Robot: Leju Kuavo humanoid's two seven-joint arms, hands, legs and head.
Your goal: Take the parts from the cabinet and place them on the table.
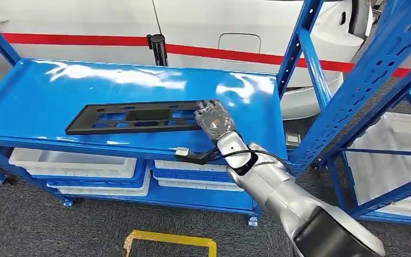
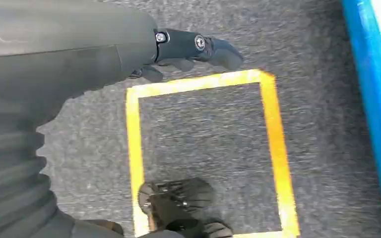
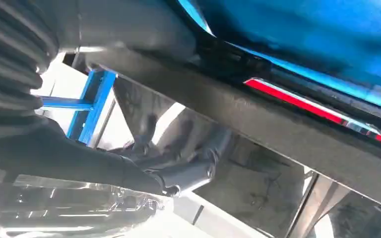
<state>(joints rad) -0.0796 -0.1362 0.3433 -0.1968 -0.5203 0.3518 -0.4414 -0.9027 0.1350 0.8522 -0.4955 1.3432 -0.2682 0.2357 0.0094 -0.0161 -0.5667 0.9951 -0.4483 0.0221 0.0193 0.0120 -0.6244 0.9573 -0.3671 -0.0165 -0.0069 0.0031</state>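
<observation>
a black part (image 1: pixel 134 118) lies on the glossy blue shelf (image 1: pixel 43 91), above grey carpet (image 2: pixel 213 134) marked with yellow tape (image 2: pixel 273 144).

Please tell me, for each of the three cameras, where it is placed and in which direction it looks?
Head view: high on the body, looking forward and down at the blue shelf; the right hand rests on one end of the long black part.
Left wrist view: behind the left hand, which hangs beside the body; it faces the grey floor and a yellow square marking.
Right wrist view: behind the right hand, close to the black part.
Shared: the head and right wrist views both show that part and the right hand.
</observation>
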